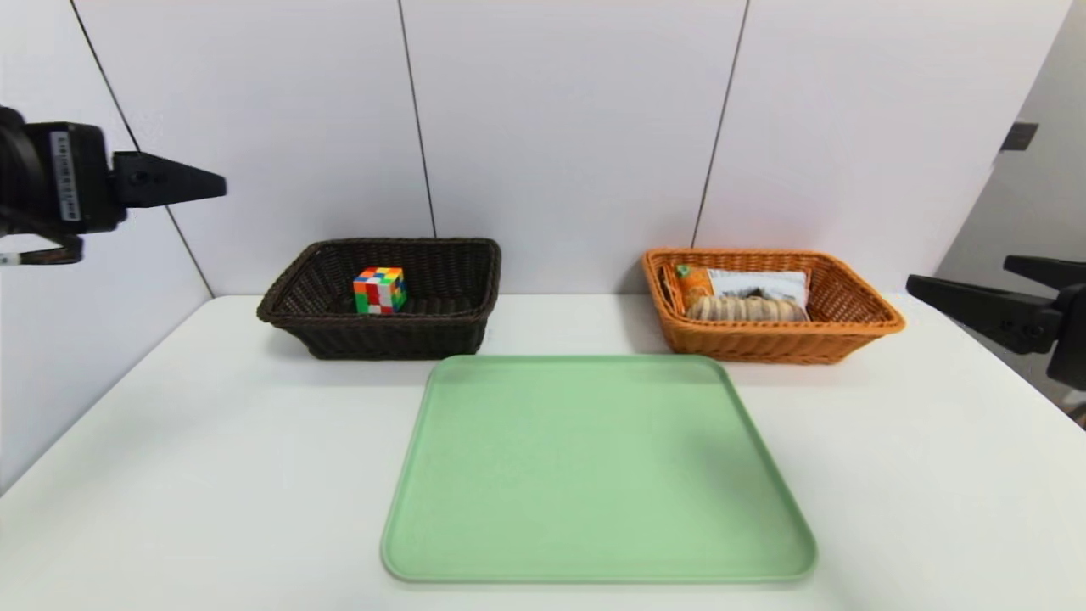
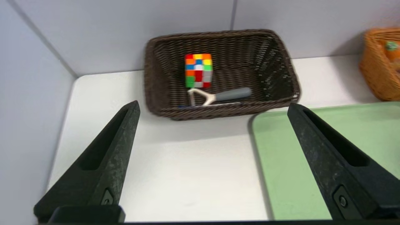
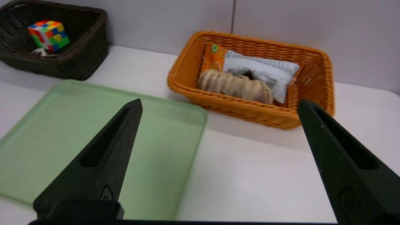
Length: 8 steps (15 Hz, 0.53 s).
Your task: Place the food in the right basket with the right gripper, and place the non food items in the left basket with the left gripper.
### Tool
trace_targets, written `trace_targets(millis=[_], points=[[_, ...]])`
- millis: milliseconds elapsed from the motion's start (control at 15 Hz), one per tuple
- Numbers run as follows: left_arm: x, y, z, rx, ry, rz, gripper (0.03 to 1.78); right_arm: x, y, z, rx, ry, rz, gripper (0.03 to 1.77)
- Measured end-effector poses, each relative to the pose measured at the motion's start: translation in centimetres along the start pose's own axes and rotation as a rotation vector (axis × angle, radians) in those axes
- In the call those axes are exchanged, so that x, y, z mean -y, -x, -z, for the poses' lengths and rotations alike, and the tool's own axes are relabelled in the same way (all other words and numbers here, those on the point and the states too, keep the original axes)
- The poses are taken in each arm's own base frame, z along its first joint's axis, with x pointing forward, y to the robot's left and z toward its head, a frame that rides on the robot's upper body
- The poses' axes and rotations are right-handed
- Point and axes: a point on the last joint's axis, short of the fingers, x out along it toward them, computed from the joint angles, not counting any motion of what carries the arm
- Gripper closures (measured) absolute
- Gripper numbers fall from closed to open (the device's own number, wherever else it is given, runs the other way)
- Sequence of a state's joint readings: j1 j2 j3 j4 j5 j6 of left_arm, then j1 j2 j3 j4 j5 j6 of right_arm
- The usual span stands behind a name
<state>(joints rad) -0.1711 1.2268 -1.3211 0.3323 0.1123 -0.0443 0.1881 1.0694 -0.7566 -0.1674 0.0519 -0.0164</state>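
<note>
The left basket is dark brown wicker and holds the non food items. The multicoloured cube stands in it, with the white Y-peeler and the marker lying by its front wall. In the orange-tan right basket lies the food: the orange snack bag and, in front of it, the striped bread roll. My left gripper hangs high at the far left, short of its basket, open and empty. My right gripper hovers at the far right beside its basket, open and empty.
A green tray with nothing on it lies on the white table in front of both baskets. A white panelled wall runs close behind the baskets and along the table's left side.
</note>
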Motion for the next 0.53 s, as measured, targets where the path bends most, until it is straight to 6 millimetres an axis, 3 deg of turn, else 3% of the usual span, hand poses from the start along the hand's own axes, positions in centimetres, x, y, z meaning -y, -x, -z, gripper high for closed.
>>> trace_targets(millis=[200,533], points=[[-1.8,3.5,2.5,0.008,0.037,-0.106,0.14,1.0,1.7,1.3,0.001,-0.01,0.085,0.09],[-2.2,10.6,10.5,0.039,0.07,-0.142,0.12,0.8,6.6,6.4,-0.001,-0.022,0.186,0.09]])
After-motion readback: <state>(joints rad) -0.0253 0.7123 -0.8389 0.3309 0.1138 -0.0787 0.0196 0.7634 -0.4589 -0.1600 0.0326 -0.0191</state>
